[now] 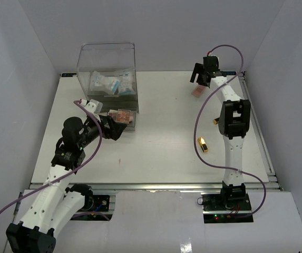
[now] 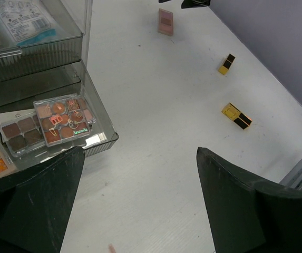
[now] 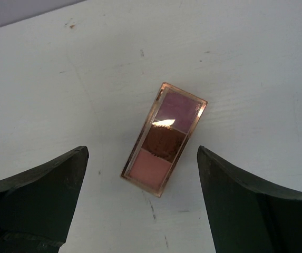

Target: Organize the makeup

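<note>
Three-pan palette (image 3: pixel 164 139) lies flat on the far right of the surface (image 1: pixel 161 142), between the spread right fingers (image 3: pixel 40 195).
Its long axis runs away from the fingers, leaning right, so they flank its long sides slightly askew; a small wrist turn would likely square the grip; the right arm is much nearer; the left fingers (image 2: pixel 35 200), wide apart and empty, hang by the clear box (image 1: pixel 107 63); only the left wrist view shows the tray palettes (image 2: pixel 64 118) plainly; both that view and the top view show packets (image 1: pixel 108 83) inside the box.
</note>
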`<action>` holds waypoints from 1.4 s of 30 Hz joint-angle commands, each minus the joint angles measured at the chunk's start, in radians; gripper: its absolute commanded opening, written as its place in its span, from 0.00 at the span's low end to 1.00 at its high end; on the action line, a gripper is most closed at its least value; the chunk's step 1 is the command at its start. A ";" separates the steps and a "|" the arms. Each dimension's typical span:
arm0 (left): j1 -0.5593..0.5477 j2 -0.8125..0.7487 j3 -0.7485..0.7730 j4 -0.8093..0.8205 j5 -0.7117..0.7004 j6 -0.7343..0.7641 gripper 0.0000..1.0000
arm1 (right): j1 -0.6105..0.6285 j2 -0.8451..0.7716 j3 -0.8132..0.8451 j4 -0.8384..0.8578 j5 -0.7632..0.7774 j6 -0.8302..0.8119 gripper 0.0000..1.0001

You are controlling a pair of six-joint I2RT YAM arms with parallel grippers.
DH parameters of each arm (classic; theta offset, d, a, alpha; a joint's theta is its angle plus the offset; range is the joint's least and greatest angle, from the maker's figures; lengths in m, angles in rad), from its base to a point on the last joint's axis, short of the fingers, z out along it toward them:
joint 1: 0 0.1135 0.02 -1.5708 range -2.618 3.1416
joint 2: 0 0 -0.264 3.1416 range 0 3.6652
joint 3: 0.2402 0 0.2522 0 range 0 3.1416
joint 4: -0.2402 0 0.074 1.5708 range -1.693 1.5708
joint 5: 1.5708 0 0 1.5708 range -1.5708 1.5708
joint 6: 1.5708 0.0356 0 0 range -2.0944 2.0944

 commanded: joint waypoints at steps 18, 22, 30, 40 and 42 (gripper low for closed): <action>0.013 -0.048 0.000 -0.027 -0.040 0.012 0.98 | 0.013 0.134 0.049 0.046 0.135 0.082 0.95; 0.015 -0.056 -0.001 -0.027 -0.039 0.011 0.98 | 0.001 0.131 0.028 0.051 0.107 0.087 0.82; 0.025 -0.036 0.000 -0.020 -0.002 0.001 0.98 | -0.007 0.084 -0.057 0.086 0.028 0.071 0.43; 0.030 -0.006 -0.027 0.070 0.185 -0.036 0.98 | 0.004 -0.181 -0.362 0.182 -0.116 -0.046 0.19; 0.030 0.018 -0.026 0.089 0.241 -0.056 0.98 | 0.009 -0.269 -0.471 0.229 -0.168 -0.090 0.15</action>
